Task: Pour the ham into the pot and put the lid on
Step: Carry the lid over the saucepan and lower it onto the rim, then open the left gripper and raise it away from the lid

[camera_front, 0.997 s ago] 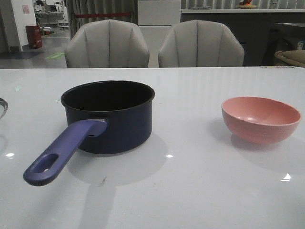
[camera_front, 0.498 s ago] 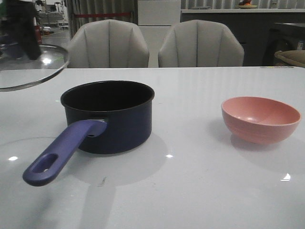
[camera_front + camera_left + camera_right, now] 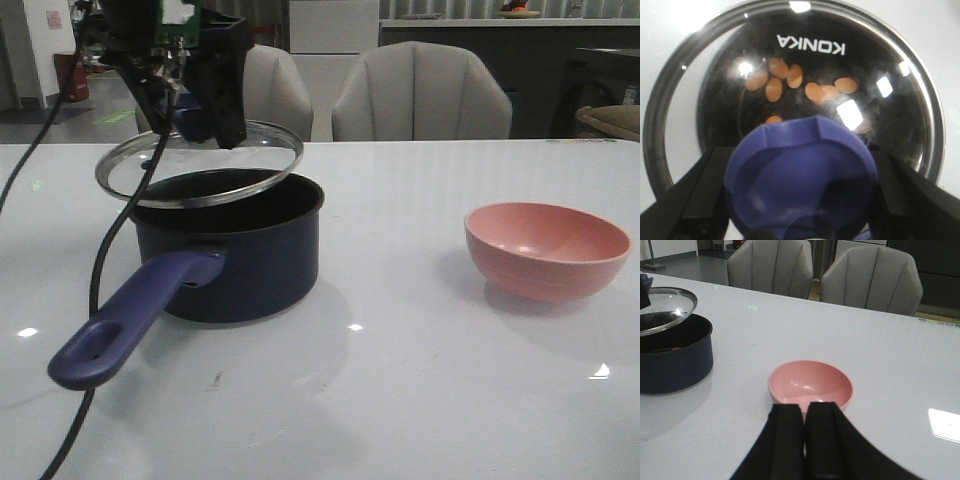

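Note:
The dark navy pot (image 3: 235, 265) stands left of centre, its long handle (image 3: 130, 318) pointing toward the near left. Through the glass in the left wrist view, several orange-pink ham chunks (image 3: 785, 80) lie on its black bottom. My left gripper (image 3: 200, 122) is shut on the lid's blue-purple knob (image 3: 800, 175) and holds the glass lid (image 3: 205, 165) tilted just over the pot's rim, set a little to the left. My right gripper (image 3: 805, 412) is shut and empty, just short of the pink bowl (image 3: 812, 382). The right gripper is out of the front view.
The empty pink bowl (image 3: 548, 250) sits on the white table at the right. Two grey chairs (image 3: 420, 90) stand behind the far table edge. The left arm's black cable (image 3: 105, 260) hangs down past the pot's handle.
The lid rose from the table at the far left, then travelled right and down with the left gripper to hang over the pot. Pot and bowl stayed put.

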